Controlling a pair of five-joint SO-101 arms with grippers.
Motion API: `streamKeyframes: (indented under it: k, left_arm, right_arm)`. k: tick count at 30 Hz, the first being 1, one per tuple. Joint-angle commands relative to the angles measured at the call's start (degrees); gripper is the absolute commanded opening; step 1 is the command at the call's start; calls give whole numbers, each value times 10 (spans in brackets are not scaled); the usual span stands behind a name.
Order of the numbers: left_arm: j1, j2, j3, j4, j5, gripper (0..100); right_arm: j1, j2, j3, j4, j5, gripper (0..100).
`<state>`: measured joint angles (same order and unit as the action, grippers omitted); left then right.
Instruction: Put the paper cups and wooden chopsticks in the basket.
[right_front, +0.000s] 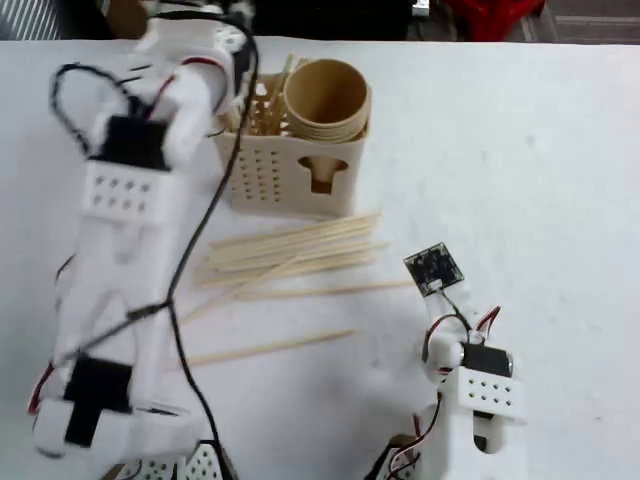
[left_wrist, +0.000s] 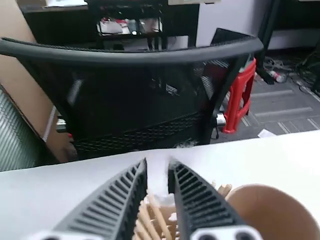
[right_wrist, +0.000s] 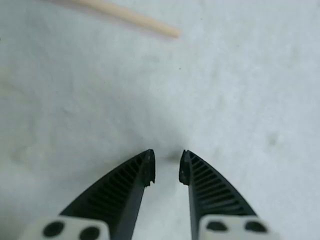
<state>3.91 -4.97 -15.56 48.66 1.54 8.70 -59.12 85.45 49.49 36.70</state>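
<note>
Paper cups (right_front: 328, 122) in basket (right_front: 290, 178), one corner behind left arm (right_front: 120, 190); left pincer (left_wrist: 157, 166) and right pincer (right_wrist: 166, 163) barely ajar, empty.

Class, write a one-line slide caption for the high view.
Paper cups sit in the basket while loose wooden chopsticks lie on the table near it.

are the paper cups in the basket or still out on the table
In. The stacked paper cups stand upright, mouth up, inside the basket; loose chopsticks lie on the table beside it.
</note>
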Motion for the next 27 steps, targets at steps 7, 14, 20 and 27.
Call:
streamKeyframes:
  k: [7,14,20,27]
  left_arm:
    - [-19,-186,-7,178,-30,87]
    - [-66,-204,-4,406,-140,87]
    - [-62,-220,47,515,-222,87]
    - [-40,-378,342,423,-265,87]
  right_arm:
    - [7,-39,-10,-1,1,98]
    - [7,-232,33,92,2,98]
    - [7,-445,64,218,4,98]
    - [7,-407,73,187,6,98]
